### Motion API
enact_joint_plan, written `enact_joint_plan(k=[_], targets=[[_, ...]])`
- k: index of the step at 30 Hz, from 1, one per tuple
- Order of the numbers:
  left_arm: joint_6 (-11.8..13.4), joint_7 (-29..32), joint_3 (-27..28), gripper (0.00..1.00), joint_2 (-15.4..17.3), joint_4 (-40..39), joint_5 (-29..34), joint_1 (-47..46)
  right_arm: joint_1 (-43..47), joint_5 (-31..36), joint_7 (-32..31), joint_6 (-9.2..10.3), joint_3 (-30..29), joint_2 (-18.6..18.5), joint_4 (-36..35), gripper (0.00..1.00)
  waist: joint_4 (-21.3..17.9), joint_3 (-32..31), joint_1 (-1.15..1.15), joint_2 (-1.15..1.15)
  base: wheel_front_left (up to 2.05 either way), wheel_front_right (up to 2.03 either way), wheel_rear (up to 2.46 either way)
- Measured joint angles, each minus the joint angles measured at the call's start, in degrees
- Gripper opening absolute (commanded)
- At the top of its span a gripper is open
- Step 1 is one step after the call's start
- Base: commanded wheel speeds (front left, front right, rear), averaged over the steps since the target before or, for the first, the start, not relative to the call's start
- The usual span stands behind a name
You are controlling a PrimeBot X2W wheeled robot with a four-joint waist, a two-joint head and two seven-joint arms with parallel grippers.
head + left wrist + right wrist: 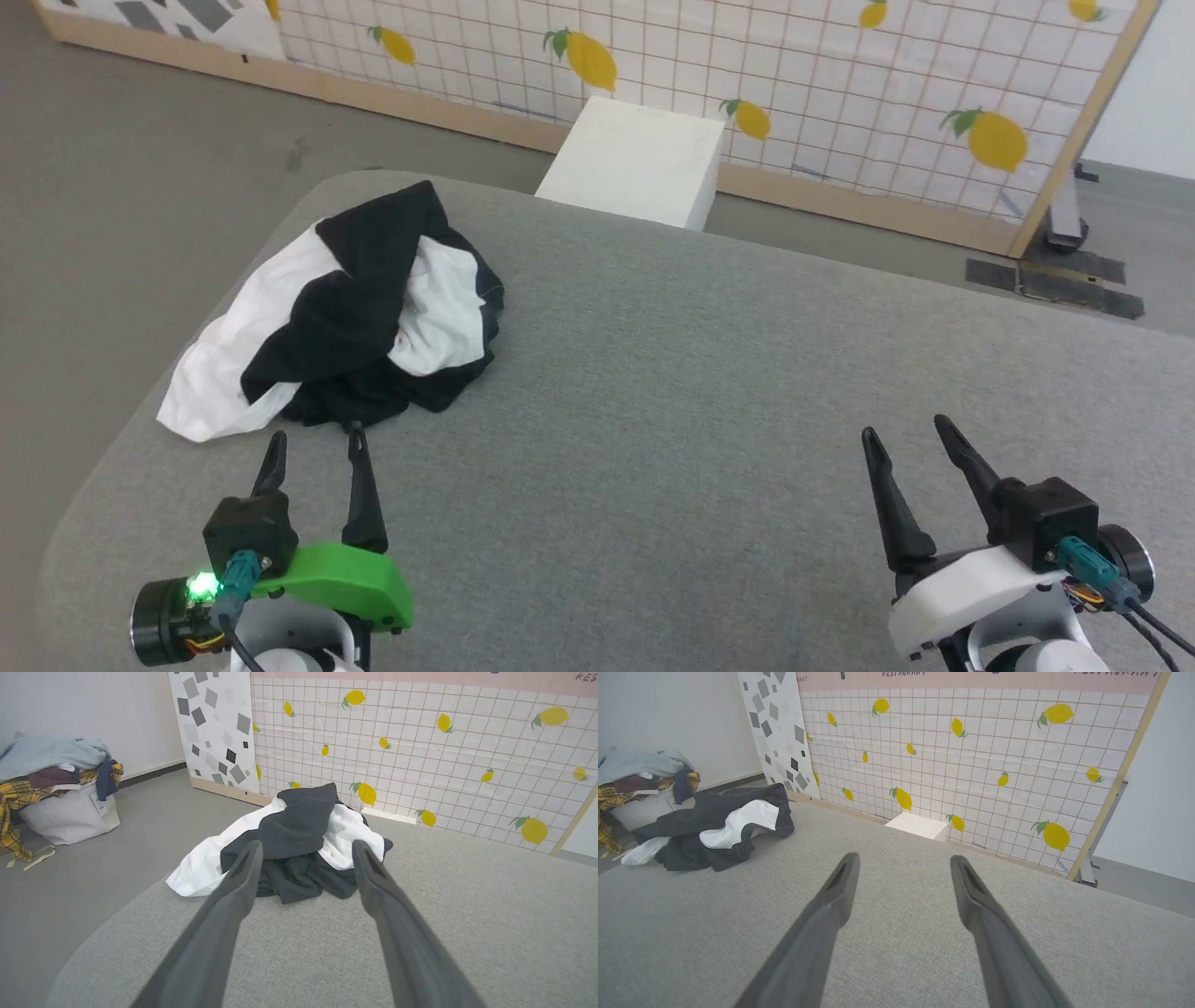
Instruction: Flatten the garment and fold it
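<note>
The garment (345, 317), a white shirt with black sleeves, lies crumpled in a heap at the far left of the grey table (709, 373). It also appears in the left wrist view (289, 849) and at the left of the right wrist view (714, 828). My left gripper (315, 443) stands open just short of the heap's near edge, its fingertips (254, 851) not touching the cloth. At the lower right, far from the garment, my right gripper (904, 429) is open over bare table with nothing between its fingers (847, 870).
A white box (635, 163) stands on the floor beyond the table's far edge, against a lemon-patterned grid panel (840, 84). A white bag piled with clothes (56, 788) sits on the floor to the left. The table's left edge curves close to the garment.
</note>
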State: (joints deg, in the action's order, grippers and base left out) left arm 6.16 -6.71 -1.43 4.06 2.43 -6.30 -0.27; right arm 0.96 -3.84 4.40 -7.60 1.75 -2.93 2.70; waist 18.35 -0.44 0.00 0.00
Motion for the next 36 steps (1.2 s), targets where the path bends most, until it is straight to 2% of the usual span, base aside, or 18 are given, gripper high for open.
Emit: enact_joint_plan(k=[36], targets=[[4.98,-4.23,-0.40,1.00,0.51,0.87,-4.03,1.38,-0.05,-1.41,1.68,0.00,2.19,0.02,0.15,1.00,11.31,0.40,0.00,0.00,-0.02,-0.02,-0.02]])
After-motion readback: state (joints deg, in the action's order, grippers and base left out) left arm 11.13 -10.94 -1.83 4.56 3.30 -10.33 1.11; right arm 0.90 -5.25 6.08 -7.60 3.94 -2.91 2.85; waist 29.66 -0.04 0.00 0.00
